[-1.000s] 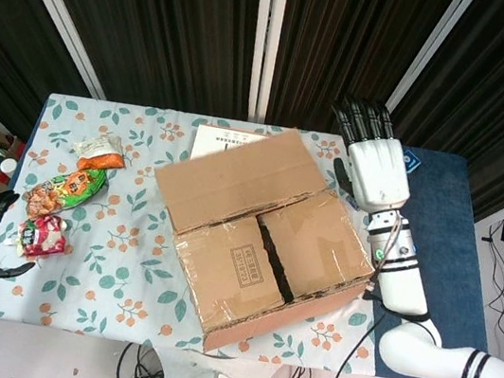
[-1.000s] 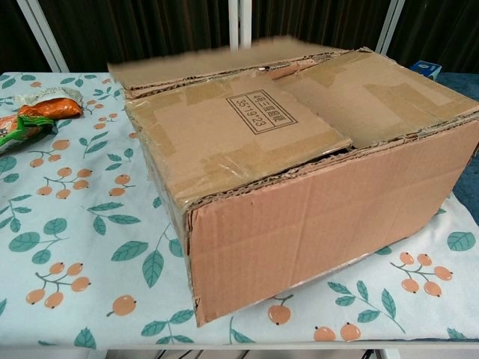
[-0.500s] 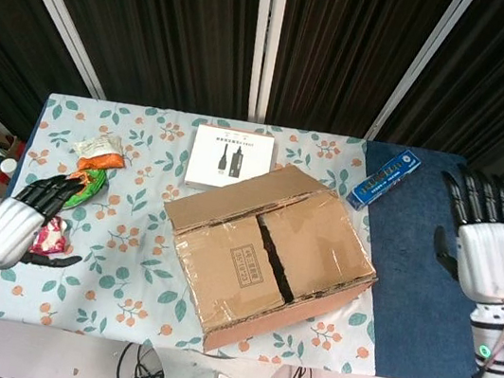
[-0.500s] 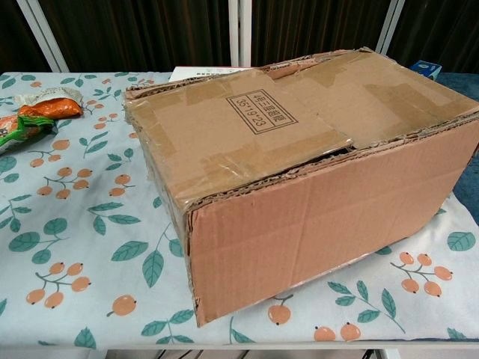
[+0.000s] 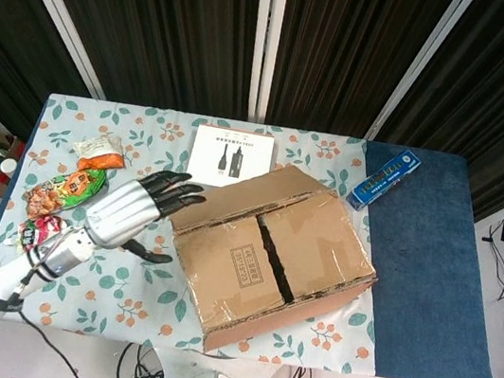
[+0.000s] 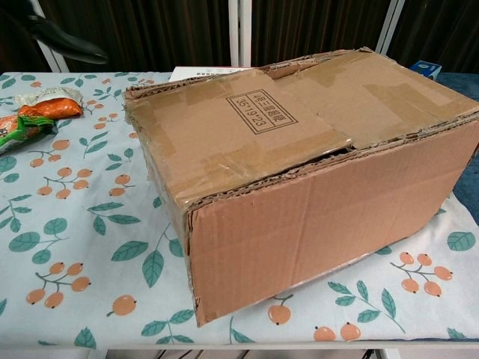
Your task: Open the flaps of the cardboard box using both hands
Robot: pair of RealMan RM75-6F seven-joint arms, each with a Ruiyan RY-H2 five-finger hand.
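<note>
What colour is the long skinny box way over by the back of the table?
The long skinny box is blue with light lettering, lying on the dark blue cloth. The head view shows it best.

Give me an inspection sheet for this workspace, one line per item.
Surface: table with floral cloth, blue mat at one end.
Job's things: cardboard box, short flaps folded in, long back flap open.
Clutter: snack packets, white product box, blue carton.
Hands: left hand open beside the box, fingers reaching toward its edge; right hand not in view.
Cables: some below the table's front edge.
Surroundings: dark curtains.
</note>
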